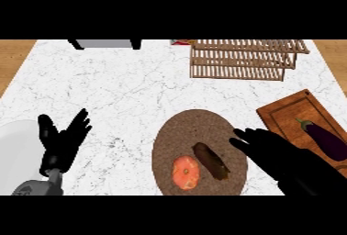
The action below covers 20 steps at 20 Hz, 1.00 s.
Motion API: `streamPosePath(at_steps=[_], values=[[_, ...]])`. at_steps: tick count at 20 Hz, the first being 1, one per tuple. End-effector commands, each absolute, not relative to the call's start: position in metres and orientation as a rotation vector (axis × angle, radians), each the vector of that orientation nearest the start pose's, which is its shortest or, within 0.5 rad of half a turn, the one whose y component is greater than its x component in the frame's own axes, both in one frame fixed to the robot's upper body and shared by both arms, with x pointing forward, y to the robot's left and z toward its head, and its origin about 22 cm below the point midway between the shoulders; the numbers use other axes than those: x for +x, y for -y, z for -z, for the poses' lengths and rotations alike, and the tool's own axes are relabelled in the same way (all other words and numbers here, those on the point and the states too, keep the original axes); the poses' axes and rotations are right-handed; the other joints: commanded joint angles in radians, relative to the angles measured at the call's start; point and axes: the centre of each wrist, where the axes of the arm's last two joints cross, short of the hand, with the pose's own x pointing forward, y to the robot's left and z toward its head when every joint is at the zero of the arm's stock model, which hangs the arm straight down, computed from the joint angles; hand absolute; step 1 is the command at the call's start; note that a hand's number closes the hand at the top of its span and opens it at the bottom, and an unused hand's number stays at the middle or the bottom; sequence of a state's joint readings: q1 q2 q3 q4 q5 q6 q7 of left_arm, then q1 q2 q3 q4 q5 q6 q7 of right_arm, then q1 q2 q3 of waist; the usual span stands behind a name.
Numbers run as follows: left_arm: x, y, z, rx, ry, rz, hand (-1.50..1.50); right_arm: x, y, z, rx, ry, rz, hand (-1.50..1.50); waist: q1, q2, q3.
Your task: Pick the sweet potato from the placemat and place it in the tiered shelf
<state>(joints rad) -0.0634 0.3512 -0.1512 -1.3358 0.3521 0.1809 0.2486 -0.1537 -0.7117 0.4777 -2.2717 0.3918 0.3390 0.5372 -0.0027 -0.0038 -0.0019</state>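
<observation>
Sweet potato (211, 160), just one, brown and long, lies on the round brown placemat (196, 126), tilted from about 11 o'clock to 5 o'clock. It sits a little toward 4 o'clock from the mat's middle. One orange-red tomato (186, 172) lies on the same mat, just beside the sweet potato at its 8 o'clock side. So the mat carries two foods.

Two black hands show. The right hand (271, 153) comes in from 4 o'clock, with its fingers fairly straight and spread, holding nothing. Its fingertips (238, 136) sit over the mat's 3 o'clock edge, near the sweet potato; I cannot tell if they touch it. The left hand (62, 140) rests at 8 o'clock on the white marble worktop (115, 82), fingers open and pointing up, well apart from the mat.

One wooden tiered shelf (244, 58) stands at 1 o'clock, far from the mat. One wooden cutting board (291, 117) lies at 3 o'clock, with one purple eggplant (325, 137) on it. One grey box-like thing (105, 44) peeks in at 11 o'clock, cut off by the edge.
</observation>
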Motion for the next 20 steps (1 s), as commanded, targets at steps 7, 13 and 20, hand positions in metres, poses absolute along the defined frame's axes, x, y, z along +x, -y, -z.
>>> streamPosePath(at_steps=[7,13,20], values=[[0.248,-0.274,0.026,0.074,1.103,-0.03,0.0,0.175,0.091,-0.146,-0.837,1.349,-1.394,-1.5,0.016,0.002,0.0],[0.254,-0.296,0.023,0.09,1.094,-0.049,0.0,0.194,0.065,-0.11,-0.865,1.218,-1.423,-1.5,0.009,0.005,0.001],[0.257,-0.288,0.043,0.107,1.115,-0.066,0.0,0.175,0.058,-0.087,-0.945,1.128,-1.482,-1.5,-0.005,0.005,0.001]])
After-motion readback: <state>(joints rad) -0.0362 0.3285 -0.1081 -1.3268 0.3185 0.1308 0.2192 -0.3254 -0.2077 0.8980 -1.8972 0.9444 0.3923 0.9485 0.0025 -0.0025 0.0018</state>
